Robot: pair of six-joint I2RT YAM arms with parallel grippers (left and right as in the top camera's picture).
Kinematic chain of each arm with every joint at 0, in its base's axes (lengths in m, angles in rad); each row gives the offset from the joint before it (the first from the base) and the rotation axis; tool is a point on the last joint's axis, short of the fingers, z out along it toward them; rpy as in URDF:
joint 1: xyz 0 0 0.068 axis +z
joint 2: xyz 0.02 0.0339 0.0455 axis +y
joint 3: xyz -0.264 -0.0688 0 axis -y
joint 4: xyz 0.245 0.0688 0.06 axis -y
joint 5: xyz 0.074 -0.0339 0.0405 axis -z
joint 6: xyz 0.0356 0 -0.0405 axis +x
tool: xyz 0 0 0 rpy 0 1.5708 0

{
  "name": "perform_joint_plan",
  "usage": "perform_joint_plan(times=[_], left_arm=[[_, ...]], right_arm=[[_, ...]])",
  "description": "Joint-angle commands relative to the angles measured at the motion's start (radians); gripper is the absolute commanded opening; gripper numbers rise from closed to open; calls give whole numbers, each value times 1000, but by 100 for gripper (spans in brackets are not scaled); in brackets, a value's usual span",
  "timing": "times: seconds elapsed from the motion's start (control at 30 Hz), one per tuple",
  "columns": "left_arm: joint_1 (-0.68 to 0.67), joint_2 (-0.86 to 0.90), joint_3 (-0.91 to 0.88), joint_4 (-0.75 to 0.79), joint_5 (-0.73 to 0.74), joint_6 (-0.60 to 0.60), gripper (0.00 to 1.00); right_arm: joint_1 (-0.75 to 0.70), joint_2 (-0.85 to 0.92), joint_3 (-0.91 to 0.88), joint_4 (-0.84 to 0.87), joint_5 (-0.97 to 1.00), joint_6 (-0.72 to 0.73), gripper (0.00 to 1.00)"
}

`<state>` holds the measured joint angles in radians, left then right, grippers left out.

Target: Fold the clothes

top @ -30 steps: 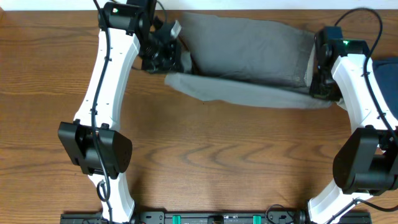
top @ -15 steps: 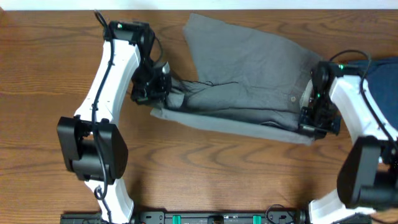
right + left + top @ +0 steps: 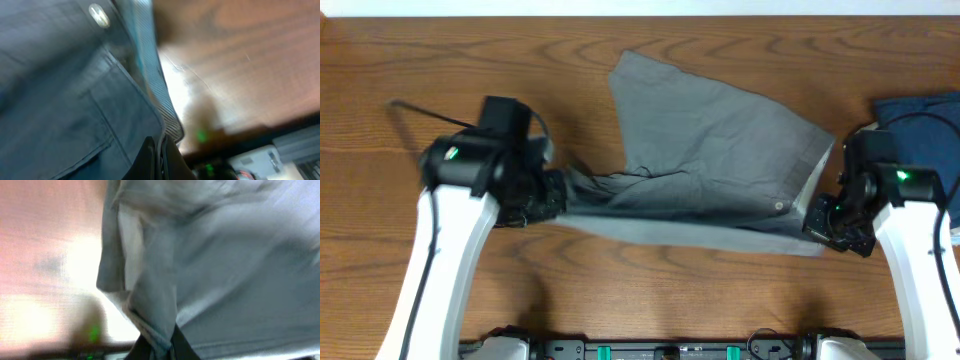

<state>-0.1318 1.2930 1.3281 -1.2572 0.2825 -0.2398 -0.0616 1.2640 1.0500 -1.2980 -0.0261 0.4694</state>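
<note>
Grey fabric sat clamped in the closed left gripper (image 3: 552,195), which over the last second had swung from the far side of the table (image 3: 650,300) to a spot nearer and further left. Its wrist view showed a bunched corner of the shorts (image 3: 710,140) vanishing between the fingers (image 3: 184,347). With that move the shorts, earlier heaped against the far edge, had been drawn toward the near side and opened out. One leg now reached far and left, flat on the wood, while the other leg's outer side ran as a taut, well raised line between the two arms. I judged this to be spreading rather than folding: the garment looked ready to be laid flat, but no fold was yet in place. Bare wood lay near of the shorts and to the far left, giving room to pull further. At the right end the right gripper (image 3: 823,222) had likewise come nearer and was closed on the waistband's corner, just beside the button (image 3: 99,15), with the striped lining edge running down into its fingers (image 3: 146,160). Further right, a dark blue cloth (image 3: 925,120) lay close behind that arm and could be snagged if the arm swung outward.
</note>
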Motion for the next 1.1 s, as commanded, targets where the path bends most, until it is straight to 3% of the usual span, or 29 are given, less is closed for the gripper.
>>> perform_joint_plan(times=[0.0,0.2,0.4,0.6,0.87,1.07], left_arm=[[43,-56,0,139,-177,-71,6],[28,38,0,465,-159,-75,6],[21,263,0,839,-151,-61,6],[16,454,0,1220,-53,-105,6],[-49,577,0,1482,-55,-185,6],[-90,580,0,1530,-110,-185,6]], right_arm=[[-25,-16,-2,41,154,-15,1],[-24,33,-2,240,151,-67,1],[-25,128,-2,561,151,-66,1],[-32,245,-2,777,166,-50,1],[-90,338,-2,874,284,104,1],[-162,342,-2,931,282,171,1]])
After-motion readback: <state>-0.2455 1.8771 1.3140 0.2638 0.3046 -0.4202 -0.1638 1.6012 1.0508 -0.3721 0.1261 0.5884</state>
